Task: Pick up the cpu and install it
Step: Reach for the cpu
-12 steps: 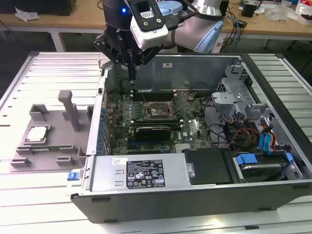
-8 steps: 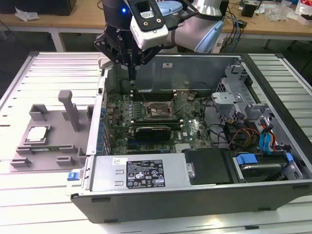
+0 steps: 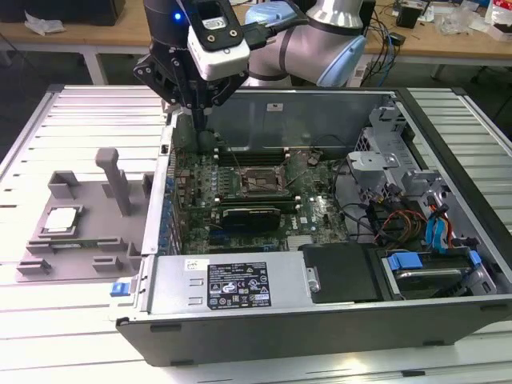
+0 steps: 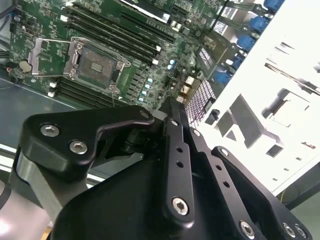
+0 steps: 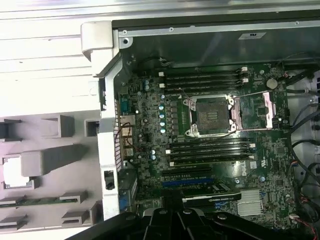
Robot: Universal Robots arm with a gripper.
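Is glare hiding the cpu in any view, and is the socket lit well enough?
Exterior view: even light, cpu reads clearly on its grey tray. First wrist view: cpu blown out white, socket well lit. Second wrist view: tray side washed out, socket clear.

Green motherboard (image 5: pixel 200 150) lies in the open dark metal computer case (image 5: pixel 200 40), square socket (image 5: pixel 209 116) uncovered, steel bracket (image 5: pixel 262 111) flipped aside. Outside the case wall, pale square cpu (image 5: pixel 12 172) sits in a grey plastic fixture (image 5: pixel 50 160). Black hand (image 5: pixel 176 214) hangs above.
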